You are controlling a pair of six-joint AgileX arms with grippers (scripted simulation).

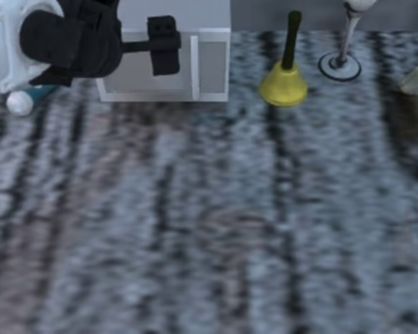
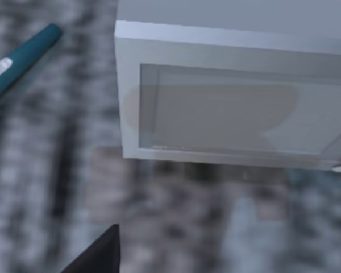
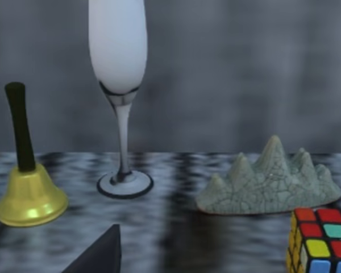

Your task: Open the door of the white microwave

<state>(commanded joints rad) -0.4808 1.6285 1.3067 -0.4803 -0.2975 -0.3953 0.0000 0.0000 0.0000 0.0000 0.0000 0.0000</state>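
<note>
The white microwave (image 1: 168,10) stands at the back of the table, left of centre. Its door (image 1: 129,80) lies flush with the front, with a grey window (image 2: 227,108) and a white bar handle (image 1: 194,66) beside the plain control strip (image 1: 213,66). My left gripper (image 1: 164,45) hovers in front of the door, just left of the handle, touching nothing. In the left wrist view one dark fingertip (image 2: 99,256) shows at the side with only table beside it, so the fingers stand open. My right arm is parked out of the top view; one dark fingertip (image 3: 105,253) shows, open and holding nothing.
A yellow bell with a black handle (image 1: 283,83) and a white wine glass (image 1: 340,64) stand right of the microwave. A grey-green crackled ornament (image 3: 270,185) and a colour cube (image 3: 321,242) lie at the far right. A teal pen (image 2: 23,60) lies left of the microwave.
</note>
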